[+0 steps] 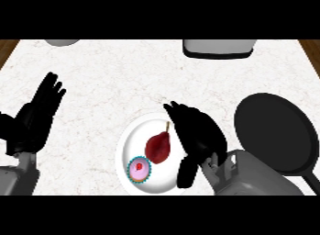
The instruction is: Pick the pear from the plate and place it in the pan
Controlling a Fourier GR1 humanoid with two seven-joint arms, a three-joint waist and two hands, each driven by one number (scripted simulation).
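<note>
Dark red and smooth-skinned, the pear point(159, 148) is seen lying on its side on the round white plate point(136, 133), which sits near the front edge of the white marbled worktop point(122, 78), roughly at its middle. The thin stem is pointed toward the far edge, and the broad belly toward the front. Just beside the belly, on the same plate, a small pink cupcake in a teal paper case point(140, 169) is set.

The fruit is judged to be fairly light and stiff, but rounded and probably slippery, so that it could be rolled across the plate if it is nudged from one side only. The widest part of the body is thought the best place to be taken hold of, from above and across its width; the stem is likely too frail to be lifted by.

The black right hand point(199, 133) is held over the plate's right rim, its fingers close together, with nothing pinched. The pear is found just beside these fingers, on their left, apparently not yet touched. The round black frying pan point(276, 133) is placed near the worktop's right edge, beyond that hand. The left hand point(37, 117) is rested open, fingers up, near the left edge.
</note>
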